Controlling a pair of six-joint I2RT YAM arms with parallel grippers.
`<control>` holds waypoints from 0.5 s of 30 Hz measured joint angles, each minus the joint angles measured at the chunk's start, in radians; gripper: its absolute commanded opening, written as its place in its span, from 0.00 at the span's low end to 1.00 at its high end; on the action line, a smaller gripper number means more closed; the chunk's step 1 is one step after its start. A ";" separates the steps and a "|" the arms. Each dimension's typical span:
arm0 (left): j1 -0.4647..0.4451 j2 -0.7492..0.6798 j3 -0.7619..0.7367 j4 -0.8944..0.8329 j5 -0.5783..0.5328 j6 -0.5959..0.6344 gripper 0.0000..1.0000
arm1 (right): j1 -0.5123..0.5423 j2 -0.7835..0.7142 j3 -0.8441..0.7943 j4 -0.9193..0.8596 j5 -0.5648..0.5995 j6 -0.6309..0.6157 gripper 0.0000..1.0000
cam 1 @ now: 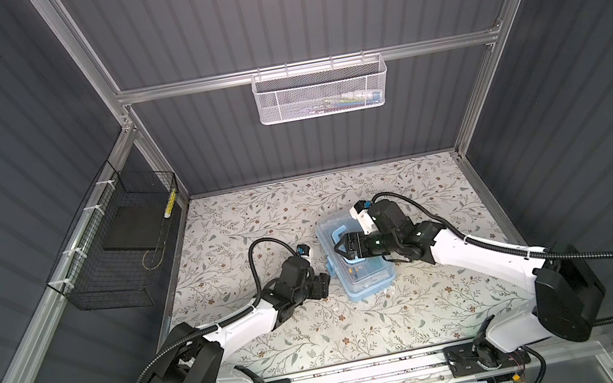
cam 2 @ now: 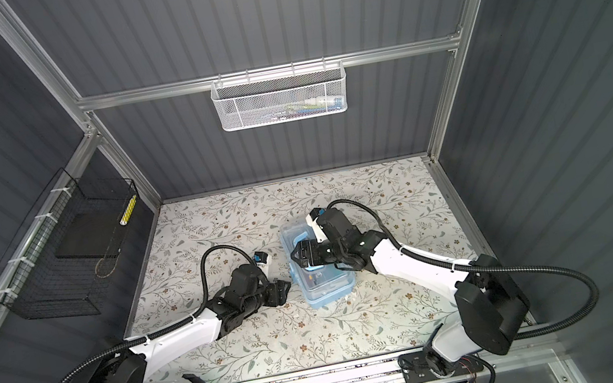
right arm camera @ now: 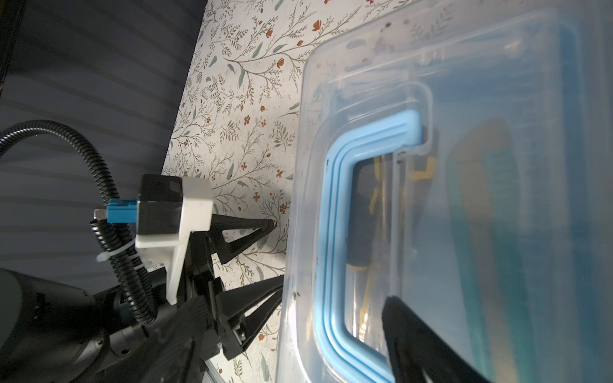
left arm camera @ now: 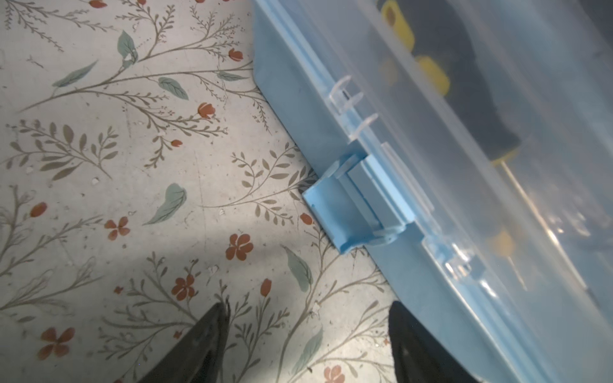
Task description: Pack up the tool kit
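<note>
Light-blue tool kit box [cam 1: 371, 285], clear lid [right arm camera: 497, 83] down, sits mid floral table [cam 1: 257, 209]. Left gripper [left arm camera: 308, 308], jaws apart, just beside its side latch [left arm camera: 331, 205]. Right gripper [cam 1: 340, 249], jaws apart, above the blue handle [right arm camera: 338, 232].

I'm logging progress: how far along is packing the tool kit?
Done: tools, including a screwdriver, lie inside the box and the clear lid is down. In hand: nothing gripped; the right gripper is open over the lid, the left gripper open beside the side latch. Left: likely snapping that latch, which looks unfastened.
</note>
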State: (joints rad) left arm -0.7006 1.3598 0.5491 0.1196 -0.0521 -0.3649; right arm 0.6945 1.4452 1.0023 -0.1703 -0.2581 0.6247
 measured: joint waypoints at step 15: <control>0.000 0.179 0.007 0.167 0.047 0.033 0.93 | 0.001 -0.001 0.000 -0.001 -0.001 0.000 0.86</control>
State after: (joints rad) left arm -0.7006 1.5383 0.5564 0.2871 -0.0051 -0.3321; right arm 0.6956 1.4445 1.0023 -0.1715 -0.2592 0.6250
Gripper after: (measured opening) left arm 0.927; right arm 0.855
